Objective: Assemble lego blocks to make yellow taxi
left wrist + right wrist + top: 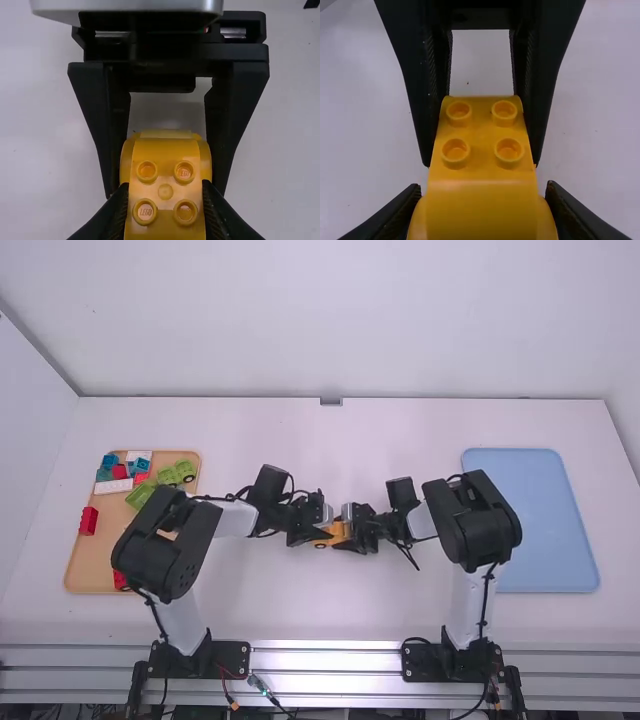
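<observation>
Near the middle of the table in the high view, my left gripper (318,530) and right gripper (352,527) face each other at the yellow taxi (335,532). In the left wrist view my left gripper (165,202) is shut on the studded end of the taxi (165,192), with the right gripper's fingers on either side of its far end. The right wrist view has my right gripper (482,210) shut on the rounded end of the taxi (482,165), while the left gripper's fingers flank the studded end. Black wheels are mostly hidden.
At the left stands a wooden tray (85,575) with green pieces (178,472), a red brick (88,521), and several blue, white and red bricks. A blue tray (540,520) lies at the right, beyond the right arm.
</observation>
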